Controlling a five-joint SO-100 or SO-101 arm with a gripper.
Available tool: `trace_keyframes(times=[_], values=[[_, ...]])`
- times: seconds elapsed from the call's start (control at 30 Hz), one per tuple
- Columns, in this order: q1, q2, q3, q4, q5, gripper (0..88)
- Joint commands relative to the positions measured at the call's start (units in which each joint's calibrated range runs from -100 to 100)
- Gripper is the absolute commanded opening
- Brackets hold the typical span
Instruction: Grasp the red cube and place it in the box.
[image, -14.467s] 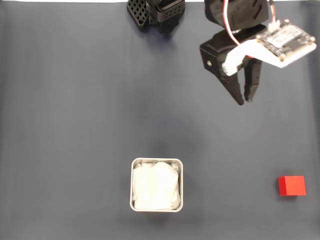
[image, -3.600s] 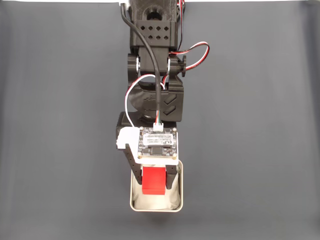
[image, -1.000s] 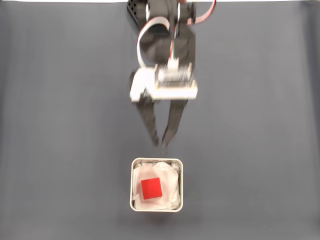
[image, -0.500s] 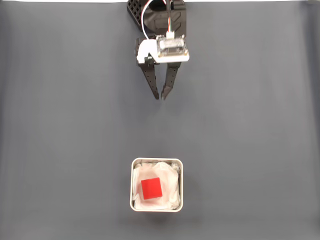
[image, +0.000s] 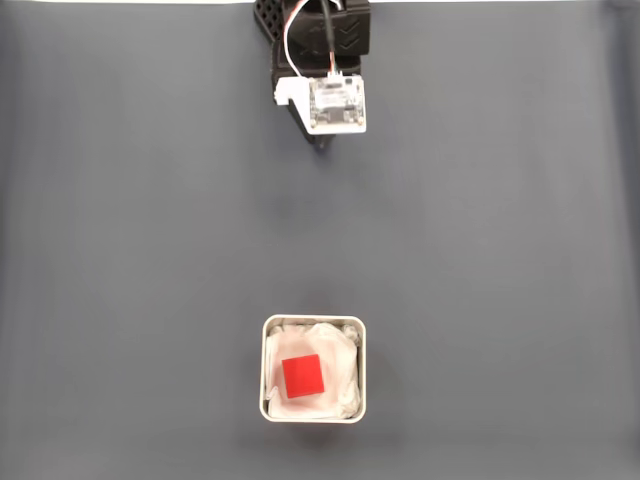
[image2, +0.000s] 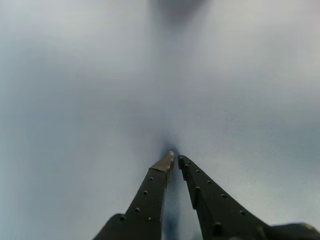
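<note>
Already the red cube (image: 302, 376) lies inside the box (image: 266, 400), resting on the crumpled white lining (image: 340, 385) and sitting a little left of the tin's middle in the fixed view, with lining showing on all its sides. Its faces look roughly square to the tin's walls, tilted only slightly.

Moving right across the fixed view, the box's column lines up closely with the arm: the gripper (image: 322, 146) hangs near the top edge, tucked under the white circuit board (image: 337, 104) close to the arm's black base (image: 312, 18). So the cube lies well apart from the gripper, straight down the picture from it and a touch to the left, with bare dark tabletop (image: 150, 240) between them.

In the wrist view the two fingers run up from the bottom edge, the left one first, then the right, and their tips nearly meet over the blurred grey surface; a thin sliver of gap shows lower down. The gripper (image2: 174, 160) is drawn together and holds nothing.

Judged from how things lie, the placing is done, and no approach to the cube is called for; any coming move would only be the arm settling at its base, away from the tin.
</note>
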Motion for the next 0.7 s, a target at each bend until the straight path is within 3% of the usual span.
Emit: trace_keyframes(times=[0.0, 0.67], values=[[0.79, 0.00, 0.45, 1.60, 0.10, 0.0], [0.79, 0.00, 0.45, 1.60, 0.05, 0.8]])
